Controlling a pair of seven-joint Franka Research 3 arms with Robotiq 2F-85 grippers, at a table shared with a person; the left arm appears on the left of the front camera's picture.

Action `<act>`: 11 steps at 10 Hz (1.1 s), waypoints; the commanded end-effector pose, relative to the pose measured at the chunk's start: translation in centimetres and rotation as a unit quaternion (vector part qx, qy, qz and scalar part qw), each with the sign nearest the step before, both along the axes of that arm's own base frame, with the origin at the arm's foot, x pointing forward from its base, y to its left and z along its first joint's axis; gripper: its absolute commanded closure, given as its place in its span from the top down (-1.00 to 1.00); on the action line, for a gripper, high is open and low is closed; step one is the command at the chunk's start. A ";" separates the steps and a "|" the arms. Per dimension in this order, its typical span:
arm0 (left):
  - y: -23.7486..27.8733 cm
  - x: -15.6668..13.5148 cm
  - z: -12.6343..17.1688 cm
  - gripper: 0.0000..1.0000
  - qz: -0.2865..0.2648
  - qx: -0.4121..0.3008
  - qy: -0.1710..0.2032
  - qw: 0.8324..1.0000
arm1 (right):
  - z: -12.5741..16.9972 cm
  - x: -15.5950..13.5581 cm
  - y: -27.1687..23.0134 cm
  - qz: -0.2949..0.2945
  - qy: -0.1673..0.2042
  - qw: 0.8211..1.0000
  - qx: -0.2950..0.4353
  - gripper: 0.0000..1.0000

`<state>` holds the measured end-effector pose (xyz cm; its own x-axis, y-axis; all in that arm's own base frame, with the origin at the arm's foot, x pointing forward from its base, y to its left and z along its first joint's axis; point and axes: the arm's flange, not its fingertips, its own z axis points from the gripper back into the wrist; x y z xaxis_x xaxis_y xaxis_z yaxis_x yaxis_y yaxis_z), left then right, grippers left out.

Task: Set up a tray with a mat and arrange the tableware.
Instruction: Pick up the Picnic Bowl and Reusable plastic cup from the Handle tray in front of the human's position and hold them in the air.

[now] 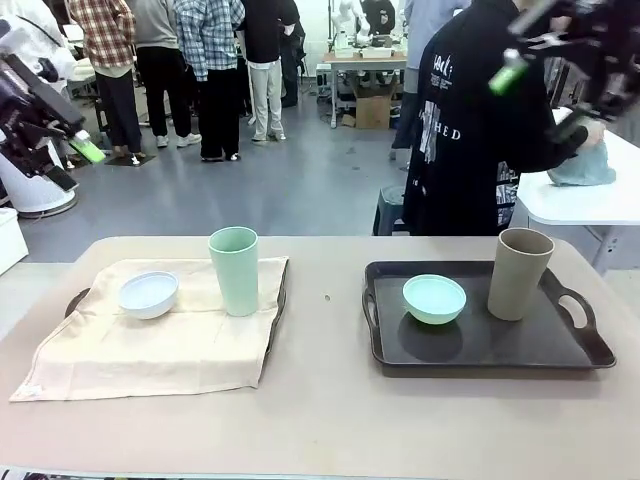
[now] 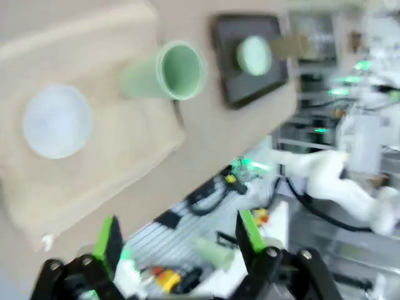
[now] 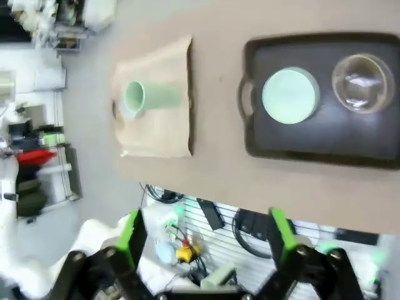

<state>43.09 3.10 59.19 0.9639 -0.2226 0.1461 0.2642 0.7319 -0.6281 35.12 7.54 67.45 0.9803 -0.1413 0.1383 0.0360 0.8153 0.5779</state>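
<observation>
Mint-green cup (image 1: 234, 270) on left mat (image 1: 150, 350) | left gripper (image 2: 180, 232), right gripper (image 3: 206, 232) spread, empty | if you clip its rim, it topples

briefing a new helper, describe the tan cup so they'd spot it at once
On the table, find the black tray on the robot's right. Two things stand on it, a low mint bowl and, nearer its right handle, the tan cup. It is the only brown piece; the other tall cup is mint and stands on the mat.
</observation>
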 end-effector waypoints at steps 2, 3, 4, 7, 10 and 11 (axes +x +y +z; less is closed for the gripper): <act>-1.6 0.2 -0.1 0.88 0.019 0.068 0.001 0.998 | 0.7 2.2 3.5 0.032 0.003 0.999 -0.015 1.00; -1.6 0.2 -0.1 0.88 0.019 0.068 0.001 0.998 | 0.0 -0.8 -0.4 -0.003 -0.003 1.000 -0.002 1.00; -0.2 0.1 -0.1 0.88 0.003 0.016 0.000 1.000 | 0.3 1.8 -3.7 0.000 0.029 0.990 0.139 1.00; 6.8 1.1 -1.5 0.88 0.055 -0.167 0.063 0.982 | -3.5 2.1 -18.1 -0.050 0.038 0.912 0.405 1.00; 14.5 1.0 -2.8 0.88 0.088 -0.283 0.087 0.951 | -7.8 -1.4 -25.3 -0.032 0.046 0.867 0.496 1.00; 17.0 0.2 -2.7 0.88 0.096 -0.327 0.079 0.937 | -8.8 -2.0 -25.7 -0.034 0.062 0.870 0.488 1.00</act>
